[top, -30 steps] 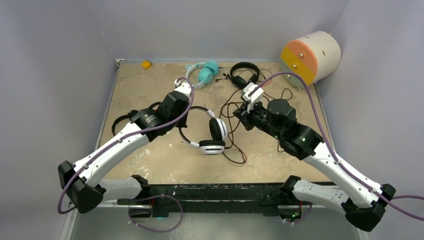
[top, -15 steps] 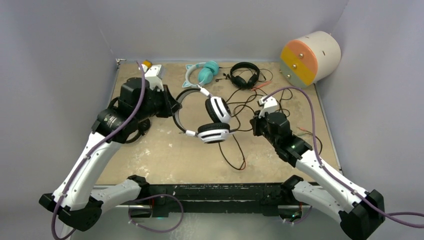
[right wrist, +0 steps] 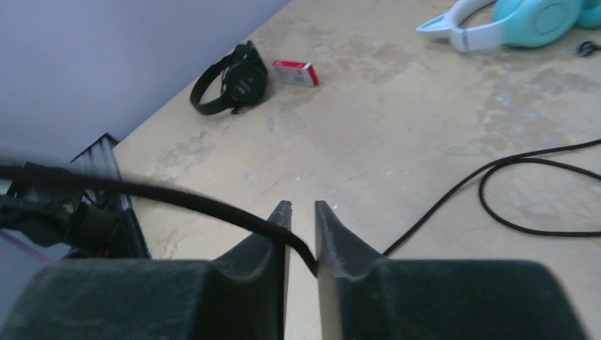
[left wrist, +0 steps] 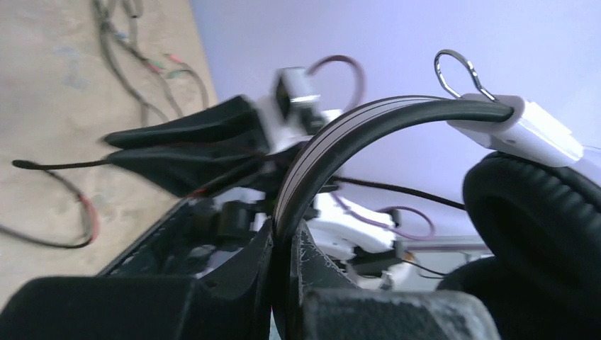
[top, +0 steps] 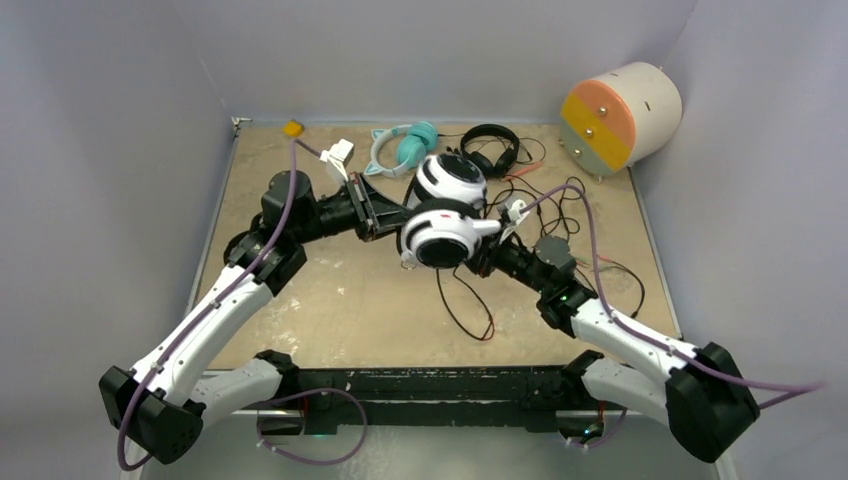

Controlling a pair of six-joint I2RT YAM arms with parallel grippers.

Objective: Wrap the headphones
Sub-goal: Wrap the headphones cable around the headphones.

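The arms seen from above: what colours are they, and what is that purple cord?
The left arm and right arm are white shells on black joints, each trailed by a looping purple cable. The left pincer and right pincer each end in two black tapering fingers.

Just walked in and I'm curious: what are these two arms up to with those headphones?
The left gripper is clamped on the headband of the white-and-black headphones, holding them up above the table. A black cable runs between the fingers of the right gripper; whether it is pinched is unclear. The teal headphones and a black pair lie at the far edge.
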